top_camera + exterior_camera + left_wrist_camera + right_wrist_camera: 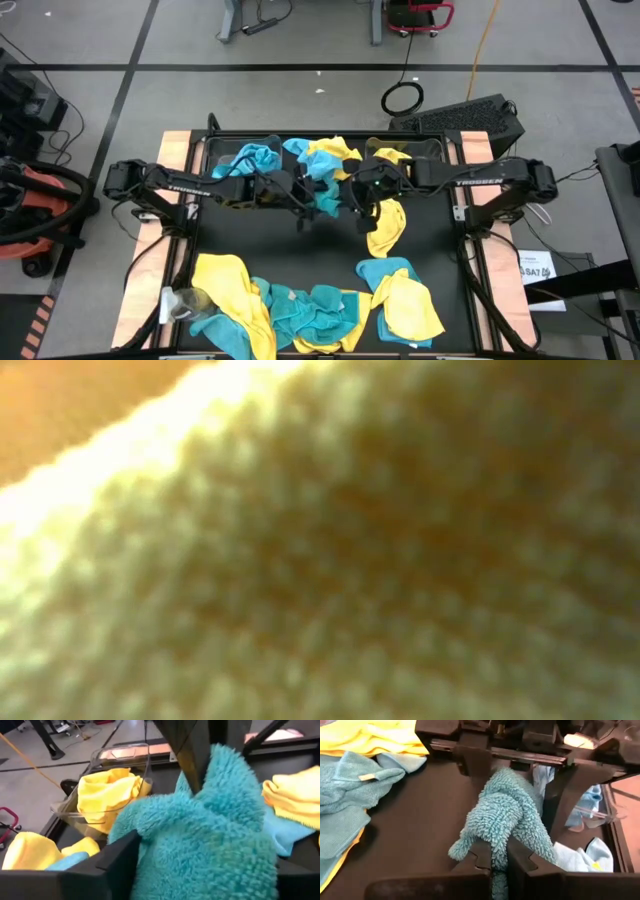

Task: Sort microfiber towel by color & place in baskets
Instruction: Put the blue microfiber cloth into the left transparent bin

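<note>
**A:** Okay, quick one, where's the teal towel (505, 815)?

**B:** Mid-table, up in the air between the two arms, above the black table (250, 235). The right gripper (492, 857) has its jaws clenched on the upper part of it.

**A:** Left gripper (300, 195)?

**B:** It faces the right one. Its jaws are spread, one on each side of the same towel, with fluff bulging out between them.

**A:** Baskets?

**B:** Both are on the far side. One clear basket (65, 810) holds yellow cloth. The other basket (600, 815) has light blue cloth in it.

**A:** The rest of the towels?

**B:** The loose pile (300, 300), yellow and teal mixed, runs along the near edge. One yellow towel (388, 225) lies just under the right arm's wrist. More yellow and teal are bunched between the baskets.

**A:** Low view?

**B:** Useless. Yellow fabric (320, 560) sits right up against the lens and fills nearly all of it.
</note>
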Controlling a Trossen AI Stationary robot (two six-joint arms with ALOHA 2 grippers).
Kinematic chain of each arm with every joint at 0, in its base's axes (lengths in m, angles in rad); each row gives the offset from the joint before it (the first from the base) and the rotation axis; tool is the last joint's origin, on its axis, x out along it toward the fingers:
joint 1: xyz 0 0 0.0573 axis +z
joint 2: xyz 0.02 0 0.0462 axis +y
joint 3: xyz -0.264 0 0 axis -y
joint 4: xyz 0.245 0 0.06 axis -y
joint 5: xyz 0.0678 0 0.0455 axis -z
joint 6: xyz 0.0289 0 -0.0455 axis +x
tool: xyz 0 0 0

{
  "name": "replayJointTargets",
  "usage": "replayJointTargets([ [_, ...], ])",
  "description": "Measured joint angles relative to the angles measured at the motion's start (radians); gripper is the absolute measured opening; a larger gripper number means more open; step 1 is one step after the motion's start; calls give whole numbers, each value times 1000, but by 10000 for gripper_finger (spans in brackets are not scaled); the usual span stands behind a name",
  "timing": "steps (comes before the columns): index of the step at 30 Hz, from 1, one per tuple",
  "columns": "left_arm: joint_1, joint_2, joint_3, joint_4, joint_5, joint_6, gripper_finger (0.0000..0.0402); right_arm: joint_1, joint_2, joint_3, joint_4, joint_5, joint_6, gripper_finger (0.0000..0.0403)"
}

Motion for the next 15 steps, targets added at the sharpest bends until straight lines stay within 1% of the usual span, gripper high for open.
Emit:
replayJointTargets([
  [3,-6,0,0,-11,-1,46,161,2,13,19,-37,0,1,9],
  [6,-8,0,0,-12,3,105,56,2,13,20,-48,2,30,16],
  [7,-7,0,0,-12,3,119,31,3,13,20,-52,12,39,24],
  [8,-6,0,0,-12,0,125,22,3,12,20,-58,34,48,35],
  [10,-6,0,0,-13,-39,139,22,7,9,20,-80,101,64,66],
  [13,-5,-26,0,-69,-142,177,20,10,4,21,-137,190,84,125],
  [15,3,-58,2,-140,-215,185,20,9,0,21,-169,226,108,165],
])
